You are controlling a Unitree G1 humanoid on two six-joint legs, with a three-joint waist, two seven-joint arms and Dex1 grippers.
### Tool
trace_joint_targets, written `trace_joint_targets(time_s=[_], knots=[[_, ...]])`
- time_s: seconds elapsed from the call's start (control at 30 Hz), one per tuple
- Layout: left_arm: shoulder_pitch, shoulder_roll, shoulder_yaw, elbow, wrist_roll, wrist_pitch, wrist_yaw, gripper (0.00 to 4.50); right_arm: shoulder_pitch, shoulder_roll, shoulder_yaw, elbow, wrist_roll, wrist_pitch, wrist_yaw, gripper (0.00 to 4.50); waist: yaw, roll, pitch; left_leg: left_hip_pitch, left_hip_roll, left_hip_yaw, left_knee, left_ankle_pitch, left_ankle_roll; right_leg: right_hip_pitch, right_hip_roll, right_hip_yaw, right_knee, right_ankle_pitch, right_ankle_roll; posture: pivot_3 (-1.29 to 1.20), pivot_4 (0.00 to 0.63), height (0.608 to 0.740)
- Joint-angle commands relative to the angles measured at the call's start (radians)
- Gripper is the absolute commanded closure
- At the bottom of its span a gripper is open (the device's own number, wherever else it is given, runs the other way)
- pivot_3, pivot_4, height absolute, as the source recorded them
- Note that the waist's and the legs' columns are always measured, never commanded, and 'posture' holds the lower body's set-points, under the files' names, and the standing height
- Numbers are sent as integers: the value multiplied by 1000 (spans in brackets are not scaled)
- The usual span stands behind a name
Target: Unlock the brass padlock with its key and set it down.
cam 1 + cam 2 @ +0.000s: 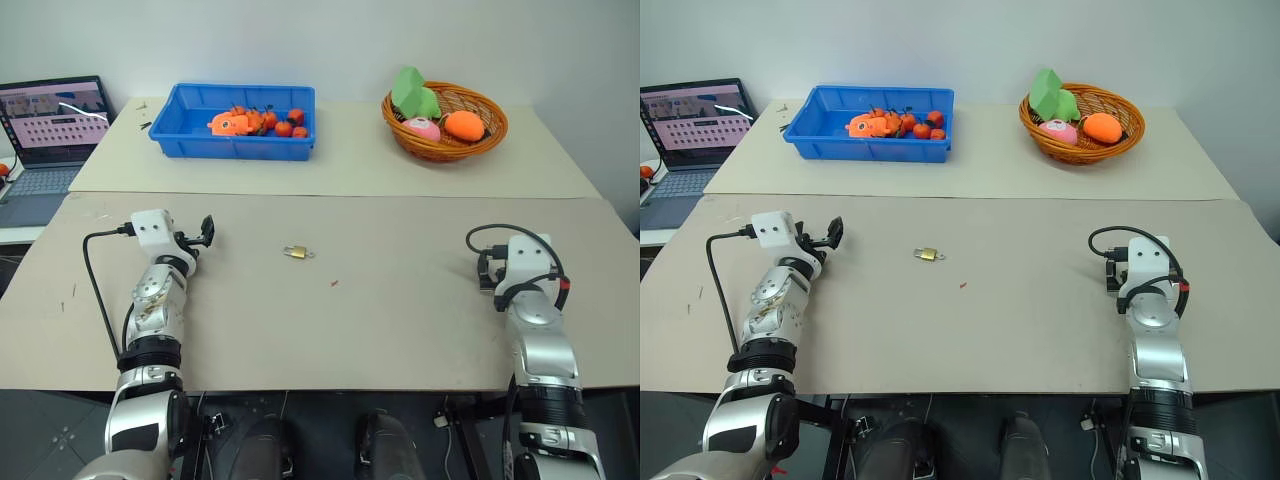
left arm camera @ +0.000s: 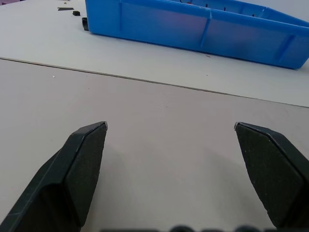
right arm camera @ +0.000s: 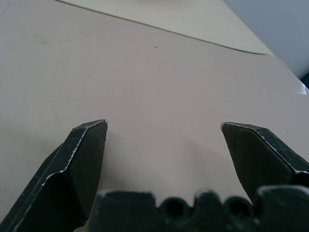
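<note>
The small brass padlock point(image 1: 296, 252) lies flat on the near beige table, between my two arms, nearer the left one, its thin silver shackle pointing left. A tiny silvery bit sticks out at its right end; I cannot tell whether that is the key. My left gripper point(image 1: 207, 232) hovers low over the table to the left of the padlock, open, with bare table between its fingers point(image 2: 87, 159). Well to the padlock's right, my right gripper point(image 1: 487, 270) is open too, with nothing between its fingers point(image 3: 82, 159). Neither gripper touches the padlock.
A tiny red speck point(image 1: 334, 283) lies on the table right of the padlock. On the far table stand a blue tray point(image 1: 232, 146) with orange and red toy fruit and a wicker basket point(image 1: 445, 148) of toy food. A laptop point(image 1: 50, 130) sits far left.
</note>
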Motion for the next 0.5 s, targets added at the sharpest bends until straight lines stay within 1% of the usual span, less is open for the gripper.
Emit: trace_joint_targets(time_s=[0.03,0.13,0.3,0.43,0.5], knots=[[-10,3,6,-3,7,-50,11,0,-6,-14,-14,-25,-3,-7,1,62,0,0,0,0,0,0,0,0,0,0,0,0,0,0,0,0,150,664],[-6,-1,14,39,-5,-59,-3,0,-14,-12,-12,-21,-1,-8,2,62,0,0,0,0,0,0,0,0,0,0,0,0,0,0,0,0,150,664],[-15,28,-4,32,-20,-55,-117,0,-5,-4,-10,-31,0,-5,-1,62,0,0,0,0,0,0,2,0,0,0,0,0,1,0,0,0,150,664],[-15,63,4,-73,-95,36,-251,0,16,3,-15,-45,0,0,-6,62,-1,0,0,-1,0,-1,3,0,0,0,0,-1,2,0,0,0,150,664],[-6,88,-14,-152,-130,104,-332,0,28,5,-17,-53,0,5,-8,62,-1,0,0,-2,0,-2,3,0,0,0,0,-2,2,0,0,0,150,664]])
